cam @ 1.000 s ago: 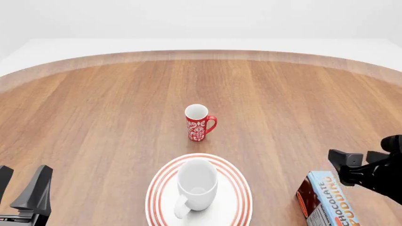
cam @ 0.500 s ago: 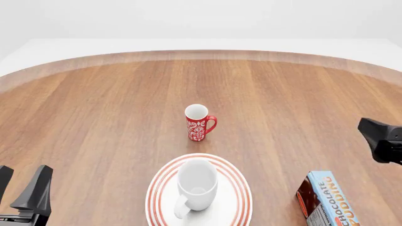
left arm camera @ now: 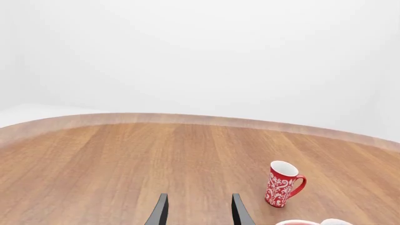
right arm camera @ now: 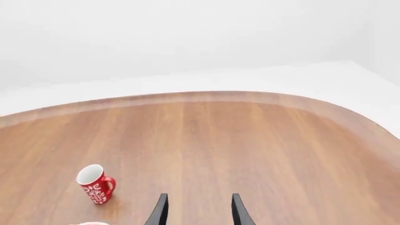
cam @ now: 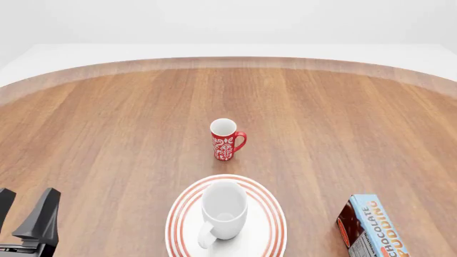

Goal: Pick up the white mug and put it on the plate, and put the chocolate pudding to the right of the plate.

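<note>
The white mug (cam: pixel 223 213) stands upright on the plate (cam: pixel 270 217), its handle toward the near-left. Right of the plate, with a gap of bare wood between, rests the chocolate pudding (cam: pixel 368 227), partly cut off by the picture's bottom edge. My left gripper (cam: pixel 25 213) is at the near-left corner, open and empty; its wrist view shows the fingers (left arm camera: pixel 158 213) apart over bare wood. My right gripper (right arm camera: pixel 197 212) is outside the front view. In its own wrist view it is open, holding nothing, above the table.
A slim red mug (cam: pixel 227 140) with a white pattern stands behind the plate at mid-table, also seen as the red mug (left arm camera: pixel 282 184) and the red mug (right arm camera: pixel 95 184) in the wrist views. The wooden table's curved far edge (cam: pixel 228 61) meets a white floor.
The right gripper, which was just above the pudding a second ago, has risen and drawn off to the right, out of the front view. The pudding, mug and left gripper stayed put.
</note>
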Motion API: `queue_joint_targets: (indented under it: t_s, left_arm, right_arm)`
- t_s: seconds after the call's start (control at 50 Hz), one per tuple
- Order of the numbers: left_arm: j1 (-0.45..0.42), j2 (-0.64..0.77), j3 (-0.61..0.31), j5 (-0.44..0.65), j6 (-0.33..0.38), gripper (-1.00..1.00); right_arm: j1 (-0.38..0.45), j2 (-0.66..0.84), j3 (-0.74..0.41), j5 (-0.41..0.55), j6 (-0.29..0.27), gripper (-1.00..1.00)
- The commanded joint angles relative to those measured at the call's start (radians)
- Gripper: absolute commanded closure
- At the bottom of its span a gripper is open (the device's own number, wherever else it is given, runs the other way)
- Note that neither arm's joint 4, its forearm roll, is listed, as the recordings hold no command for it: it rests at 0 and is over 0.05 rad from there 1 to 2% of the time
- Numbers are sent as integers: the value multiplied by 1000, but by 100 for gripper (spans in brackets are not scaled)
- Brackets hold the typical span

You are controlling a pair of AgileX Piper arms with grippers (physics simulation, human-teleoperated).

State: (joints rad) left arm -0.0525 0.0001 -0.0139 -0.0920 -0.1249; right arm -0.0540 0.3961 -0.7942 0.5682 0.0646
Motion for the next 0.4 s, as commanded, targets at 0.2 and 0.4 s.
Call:
queue_joint_targets:
  t_s: [0.2, 0.4]
  left_arm:
    - [0, 0, -4, 5, 20, -100]
    - [1, 0, -8, 9, 40, -100]
  right_arm:
    - [-62, -234, -26, -31, -79, -100]
    - [-90, -364, -61, -31, -70, -100]
